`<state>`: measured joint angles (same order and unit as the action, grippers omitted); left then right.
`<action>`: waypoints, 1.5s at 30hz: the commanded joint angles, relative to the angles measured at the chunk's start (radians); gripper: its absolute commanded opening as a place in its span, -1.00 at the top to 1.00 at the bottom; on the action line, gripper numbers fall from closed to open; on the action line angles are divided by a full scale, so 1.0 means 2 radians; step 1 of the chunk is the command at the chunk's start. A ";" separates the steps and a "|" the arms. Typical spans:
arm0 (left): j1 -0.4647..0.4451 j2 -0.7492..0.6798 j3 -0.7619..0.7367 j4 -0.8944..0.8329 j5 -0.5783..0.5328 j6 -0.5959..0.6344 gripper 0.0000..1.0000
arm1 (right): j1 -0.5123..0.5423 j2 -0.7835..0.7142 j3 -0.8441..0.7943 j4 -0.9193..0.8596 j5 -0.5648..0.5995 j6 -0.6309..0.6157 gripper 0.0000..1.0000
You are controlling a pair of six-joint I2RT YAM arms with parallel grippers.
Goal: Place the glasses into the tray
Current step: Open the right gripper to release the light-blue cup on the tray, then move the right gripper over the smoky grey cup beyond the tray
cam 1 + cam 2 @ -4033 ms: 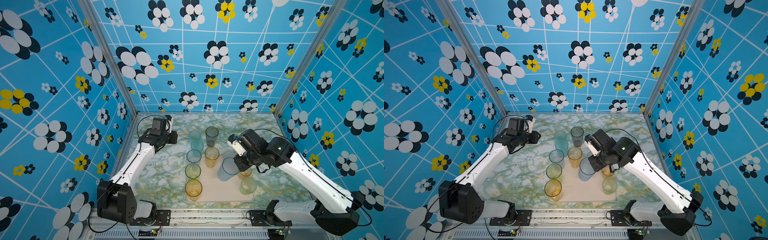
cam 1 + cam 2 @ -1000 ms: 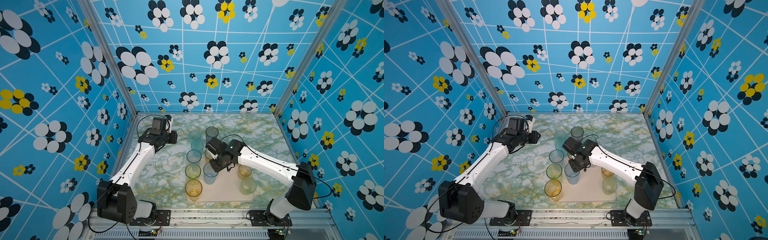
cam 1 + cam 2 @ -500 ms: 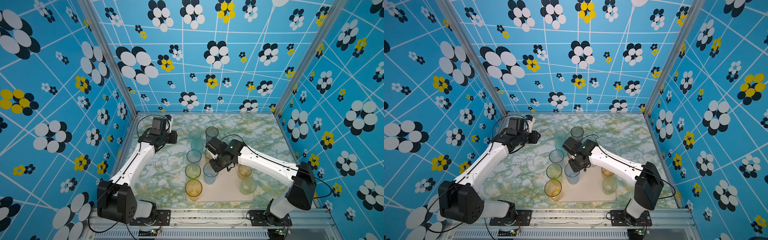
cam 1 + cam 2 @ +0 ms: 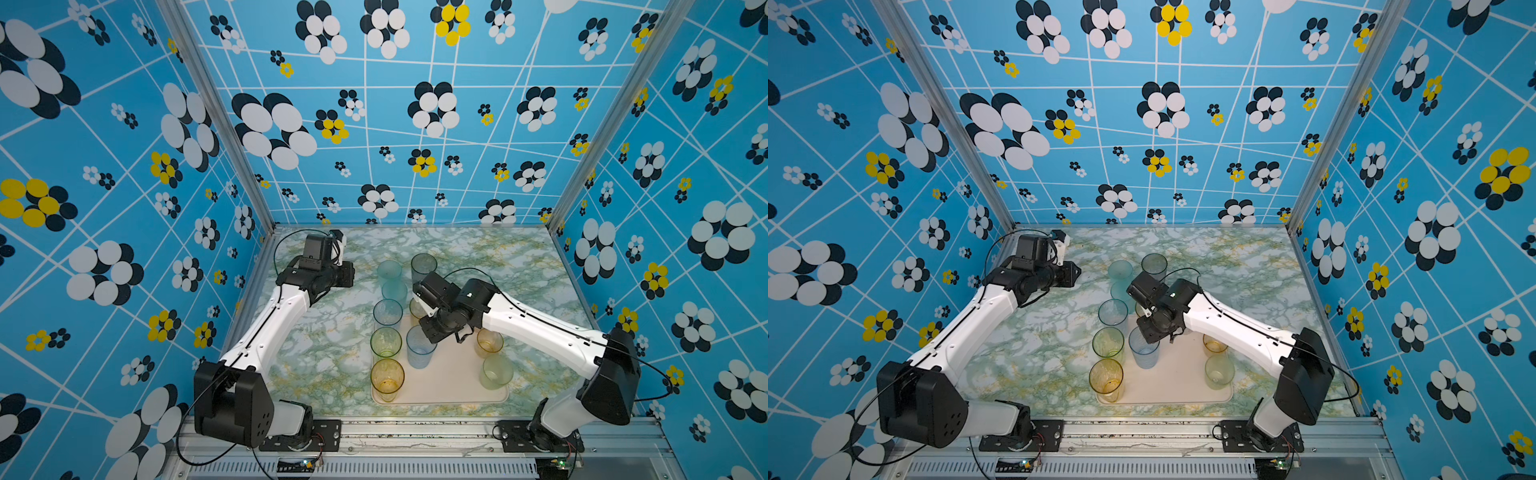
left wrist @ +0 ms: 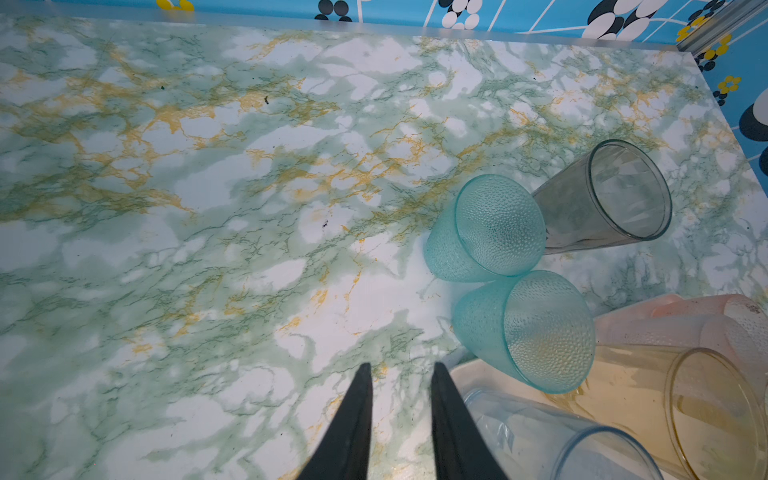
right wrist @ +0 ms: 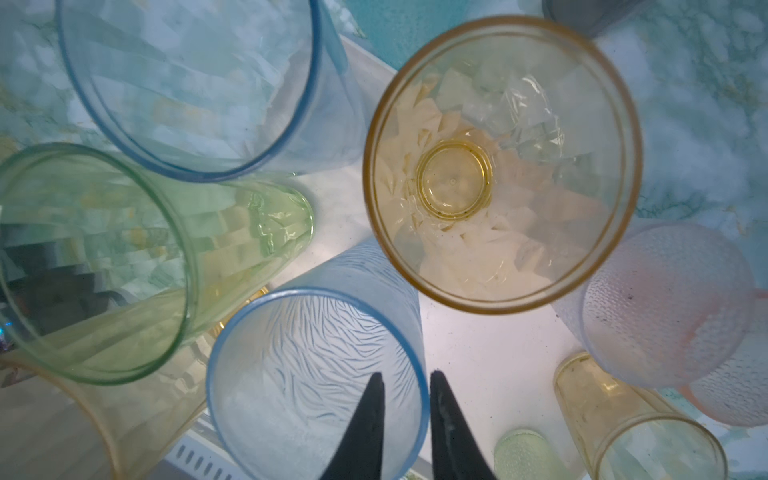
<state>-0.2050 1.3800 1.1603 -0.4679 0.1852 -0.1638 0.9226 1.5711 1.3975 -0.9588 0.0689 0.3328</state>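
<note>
Releasing blue glass (image 6: 307, 365) on tray (image 6: 490, 353) | right jaws narrowly parted astride its rim, grip seemingly slack | lift straight up, clear of amber glass (image 6: 498, 174) | left jaws narrow, empty

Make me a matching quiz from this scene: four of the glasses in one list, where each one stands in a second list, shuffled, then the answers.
Glasses
1. grey tall glass
2. frosted blue glass
3. tall green glass
4. pale green short glass

Places
A. at the left edge of the tray
B. on the table, beyond the tray
C. in the tray's near right corner
D. in the tray, its rim between the fingers of the right gripper

Pairs: 1-B, 2-D, 3-A, 4-C
</note>
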 commanded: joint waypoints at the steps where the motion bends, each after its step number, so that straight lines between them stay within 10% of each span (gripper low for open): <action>1: -0.004 0.008 0.001 -0.005 -0.009 0.008 0.46 | 0.003 -0.025 0.003 0.010 0.005 0.008 0.49; 25: -0.043 0.009 -0.030 0.068 -0.046 -0.008 0.47 | -0.098 -0.087 0.023 0.028 0.061 -0.020 0.37; 45: -0.042 -0.009 -0.059 0.077 -0.073 -0.002 0.46 | -0.188 0.111 0.208 -0.008 0.006 -0.070 0.43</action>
<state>-0.2886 1.3899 1.0588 -0.3176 0.0586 -0.1722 0.5713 1.7542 1.7599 -0.9207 0.1139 0.2203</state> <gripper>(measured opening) 0.268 0.289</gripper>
